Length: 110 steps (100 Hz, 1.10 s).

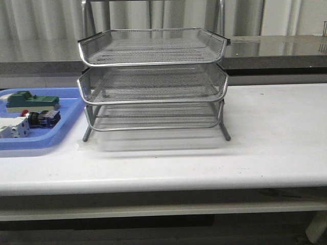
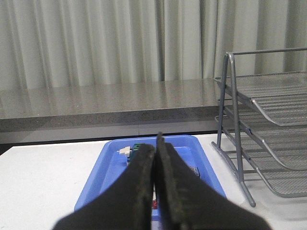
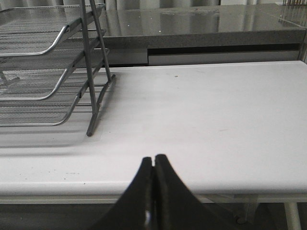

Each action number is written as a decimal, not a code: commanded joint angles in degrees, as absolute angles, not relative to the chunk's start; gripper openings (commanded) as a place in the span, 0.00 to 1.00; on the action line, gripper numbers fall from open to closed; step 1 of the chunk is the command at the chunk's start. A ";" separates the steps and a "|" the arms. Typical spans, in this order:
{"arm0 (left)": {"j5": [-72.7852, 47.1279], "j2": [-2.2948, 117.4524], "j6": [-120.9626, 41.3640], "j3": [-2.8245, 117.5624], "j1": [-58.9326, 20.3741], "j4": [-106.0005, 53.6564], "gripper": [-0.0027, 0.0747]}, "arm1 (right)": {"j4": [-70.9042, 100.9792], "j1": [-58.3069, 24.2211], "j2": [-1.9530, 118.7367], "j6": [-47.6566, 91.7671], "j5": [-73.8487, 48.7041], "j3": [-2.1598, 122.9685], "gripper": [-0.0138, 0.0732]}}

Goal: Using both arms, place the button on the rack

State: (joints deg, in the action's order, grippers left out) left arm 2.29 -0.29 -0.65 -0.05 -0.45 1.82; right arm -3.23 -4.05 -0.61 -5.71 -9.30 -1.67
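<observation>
The button (image 1: 41, 118), red head with a black collar and blue rear block, lies in the blue tray (image 1: 69, 109) at the table's left. A red sliver of the button (image 2: 155, 204) shows by the fingers in the left wrist view, its rear block to their right. The rack (image 1: 153, 81), three silver mesh tiers, stands mid-table; its side frame shows as the rack (image 2: 259, 139) and the rack (image 3: 57, 72) in the wrist views. My left gripper (image 2: 156, 139) is shut and empty, held level, short of the tray. My right gripper (image 3: 154, 158) is shut and empty, near the table's front edge right of the rack. Neither arm shows in the front view.
A green rectangular block (image 1: 30, 100) and a white boxy breaker (image 1: 14, 127) share the blue tray with the button. A grey counter (image 1: 276, 48) runs behind the table, with curtains beyond. White tabletop (image 1: 276, 127) stretches right of the rack.
</observation>
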 commanded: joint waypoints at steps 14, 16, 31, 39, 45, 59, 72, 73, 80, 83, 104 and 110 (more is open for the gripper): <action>6.90 -2.08 0.00 -2.68 -0.46 1.47 0.04 | -3.28 -3.78 -1.76 -5.73 -4.61 -0.69 0.09; 6.90 -2.08 0.00 -2.68 -0.46 1.47 0.04 | -3.28 -3.78 -1.76 -5.73 -4.61 -0.69 0.09; 6.90 -2.08 0.00 -2.68 -0.46 1.47 0.04 | -3.28 -3.78 -1.76 -5.73 -4.61 -0.69 0.09; 6.90 -2.08 0.00 -2.68 -0.46 1.47 0.04 | -3.28 -3.78 -1.76 -5.73 -4.61 -0.69 0.09; 6.90 -2.08 0.00 -2.68 -0.46 1.47 0.04 | -3.38 -3.78 -1.76 -5.73 -4.61 -0.69 0.09; 6.90 -2.08 0.00 -2.68 -0.46 1.47 0.04 | -3.43 -3.78 -1.76 -5.73 -3.76 -0.69 0.09; 6.90 -2.08 0.00 -2.68 -0.46 1.47 0.04 | -3.43 -3.78 -1.76 -5.73 -3.68 -0.69 0.09; 6.90 -2.08 0.00 -2.68 -0.46 1.47 0.04 | -3.43 -3.78 -1.76 -5.73 -3.60 -0.69 0.09; 6.90 -2.08 0.00 -2.68 -0.46 1.47 0.04 | -3.43 -3.78 -1.76 -5.73 -1.10 -0.63 0.09; 6.90 -2.08 0.00 -2.68 -0.46 1.47 0.04 | -3.43 -3.78 -1.76 -5.73 -0.46 -0.63 0.09; 6.90 -2.08 0.00 -2.68 -0.46 1.47 0.04 | -3.42 -3.78 -1.29 -5.73 3.15 2.40 0.09; 6.90 -2.08 0.00 -2.68 -0.46 1.47 0.04 | -3.07 -3.78 -0.47 -5.73 0.71 4.69 0.09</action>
State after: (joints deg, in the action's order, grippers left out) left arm 2.29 -0.29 -0.65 -0.05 -0.45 1.82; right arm -3.23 -4.05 -0.61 -5.71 -2.25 -0.05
